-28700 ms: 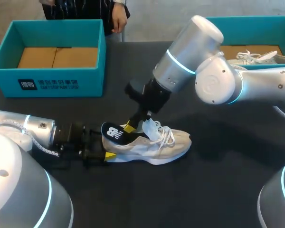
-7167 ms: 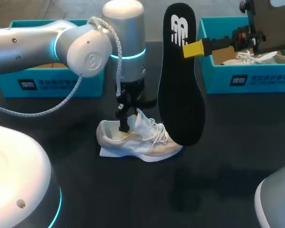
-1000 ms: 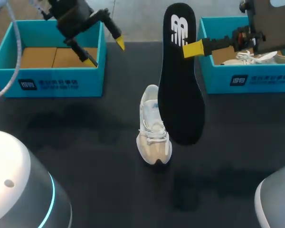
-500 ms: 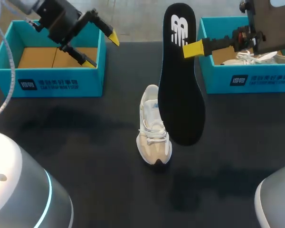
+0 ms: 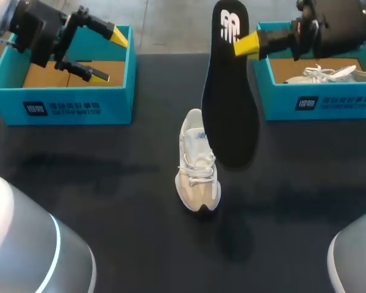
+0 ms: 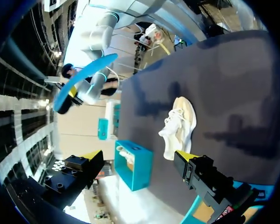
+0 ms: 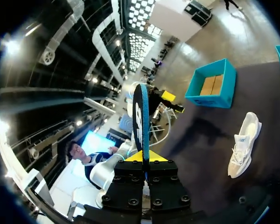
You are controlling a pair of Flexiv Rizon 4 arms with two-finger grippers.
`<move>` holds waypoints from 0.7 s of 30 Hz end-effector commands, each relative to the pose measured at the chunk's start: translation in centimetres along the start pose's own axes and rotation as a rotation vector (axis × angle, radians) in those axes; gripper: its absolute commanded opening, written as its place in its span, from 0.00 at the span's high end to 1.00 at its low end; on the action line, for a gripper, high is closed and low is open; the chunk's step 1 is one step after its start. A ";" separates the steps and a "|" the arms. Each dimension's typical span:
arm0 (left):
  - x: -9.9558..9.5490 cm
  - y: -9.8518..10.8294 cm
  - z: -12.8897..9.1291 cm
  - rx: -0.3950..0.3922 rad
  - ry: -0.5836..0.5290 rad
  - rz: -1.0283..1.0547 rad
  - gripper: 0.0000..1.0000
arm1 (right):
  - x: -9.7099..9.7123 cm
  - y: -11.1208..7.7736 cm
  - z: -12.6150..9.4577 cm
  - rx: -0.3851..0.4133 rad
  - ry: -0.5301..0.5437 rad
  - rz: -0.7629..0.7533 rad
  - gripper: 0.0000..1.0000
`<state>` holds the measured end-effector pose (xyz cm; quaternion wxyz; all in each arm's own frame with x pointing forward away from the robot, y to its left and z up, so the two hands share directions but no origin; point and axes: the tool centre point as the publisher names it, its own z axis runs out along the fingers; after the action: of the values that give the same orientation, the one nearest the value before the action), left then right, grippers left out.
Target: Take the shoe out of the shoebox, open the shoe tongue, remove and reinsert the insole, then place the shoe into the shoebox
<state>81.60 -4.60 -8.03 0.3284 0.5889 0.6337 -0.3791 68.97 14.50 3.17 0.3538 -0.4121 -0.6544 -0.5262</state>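
Caught the insole (image 5: 229,104) hanging in mid-air, pinched flat on both faces by the right pincer (image 5: 247,46) just under the logo end (edge-on between the yellow tips in the right wrist view). Hung with its long axis from 12 to 6, logo end at 12, free end down, up at about 1 o'clock from the shoe (image 5: 195,183) in the head view.

Judged it light, thin and floppy, likely to bend or swing if pushed in fast. Best gripped near that same end and fed free end first toward the toe.

Found the shoe mid-tabletop (image 5: 110,201), resting on its sole, laces up, heel at 12, toe at 6. Judged it soft in the upper and firmer at the sole, and picked the heel collar as the sensible hold.

Spotted the left pincer (image 5: 110,56) at 10 o'clock above the left shoebox (image 5: 79,108), spread wide with nothing between its fingers. Noted the right shoebox (image 5: 317,104) at 2 o'clock, with another shoe (image 5: 320,74) inside.
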 end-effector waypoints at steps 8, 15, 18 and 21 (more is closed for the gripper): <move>-1.1 -0.6 0.1 -0.036 -0.202 0.072 0.00 | -3.0 6.4 0.2 0.153 0.027 0.231 1.00; -2.5 -1.3 0.9 -0.046 -0.284 0.104 0.00 | -5.7 8.1 0.6 0.136 0.026 0.375 1.00; -3.0 -1.6 1.5 -0.067 -0.319 0.122 0.00 | -6.8 8.5 1.1 0.119 0.025 0.422 1.00; -3.5 -1.9 2.1 -0.075 -0.360 0.124 0.00 | -8.0 8.8 1.5 0.095 0.030 0.476 1.00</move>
<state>80.67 -7.47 -5.31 0.4594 0.5540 0.5476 -0.4269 78.70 14.62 -0.01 0.4840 -0.5348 -0.5560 -0.4130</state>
